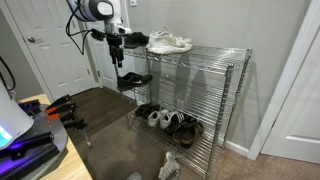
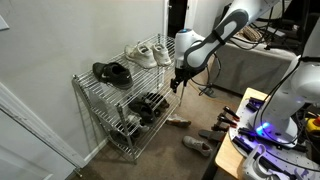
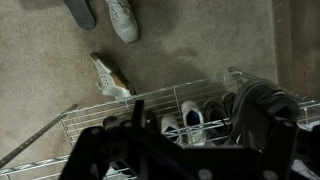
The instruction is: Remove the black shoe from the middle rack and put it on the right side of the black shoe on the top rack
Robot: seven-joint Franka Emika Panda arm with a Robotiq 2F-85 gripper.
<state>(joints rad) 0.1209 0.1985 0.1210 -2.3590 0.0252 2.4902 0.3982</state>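
The slim black shoe (image 1: 133, 80) lies on the middle rack (image 1: 185, 88) and also shows in an exterior view (image 2: 148, 103). The chunkier black shoe (image 1: 134, 40) sits on the top rack (image 1: 215, 55), next to white sneakers (image 1: 168, 42); both exterior views show it (image 2: 112, 72). My gripper (image 1: 116, 56) hangs beside the rack's end at about top-tier height, apart from both shoes (image 2: 177, 84). It looks open and empty. In the wrist view the gripper (image 3: 190, 138) is a dark blur over the wire grid, with a black shoe (image 3: 262, 105) at the right; I cannot tell which tier it lies on.
Several shoes stand on the bottom rack (image 1: 170, 122) and show through the wires (image 3: 190, 120). Loose shoes lie on the carpet in front (image 1: 170, 163) (image 2: 178, 122) (image 3: 110, 78). A wall is behind the rack, a door (image 1: 60, 50) to one side, and a desk edge (image 1: 45, 150) nearby.
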